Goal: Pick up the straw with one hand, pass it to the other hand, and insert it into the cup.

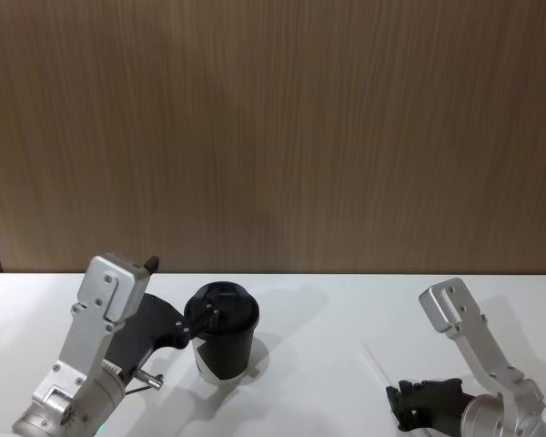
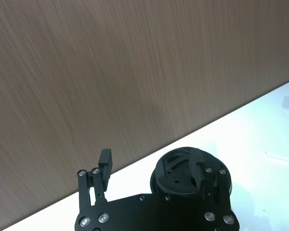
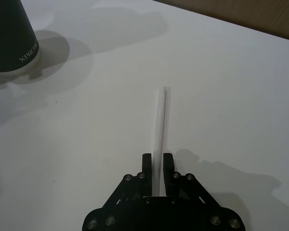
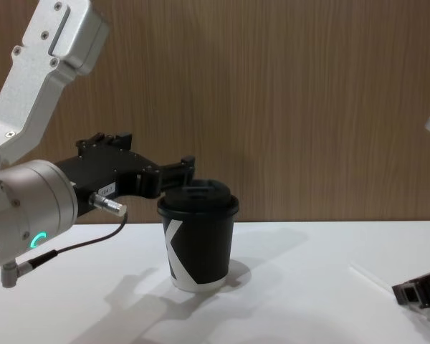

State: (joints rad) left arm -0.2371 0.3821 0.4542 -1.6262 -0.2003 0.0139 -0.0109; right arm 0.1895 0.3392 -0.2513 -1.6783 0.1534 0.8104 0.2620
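Note:
The black cup [image 1: 224, 350] with its black lid stands on the white table [image 1: 328, 309], left of centre; it also shows in the chest view as the cup [image 4: 197, 244]. My left gripper [image 1: 203, 316] hovers open at lid height beside the cup, one finger [image 2: 203, 176] over the lid [image 2: 180, 168] and the other finger [image 2: 106, 162] well clear of it. The thin white straw [image 3: 160, 130] lies along the table at the right. My right gripper [image 3: 157, 162] sits low at its near end, closing on it, with the rest of the straw [image 4: 370, 279] pointing away from the fingers.
A brown wood-grain wall [image 1: 273, 127] rises right behind the table. Open white tabletop [image 3: 111, 96] lies between the cup [image 3: 9, 38] and the straw. The left arm's silver wrist with a green ring [image 4: 29, 215] stands large at the left.

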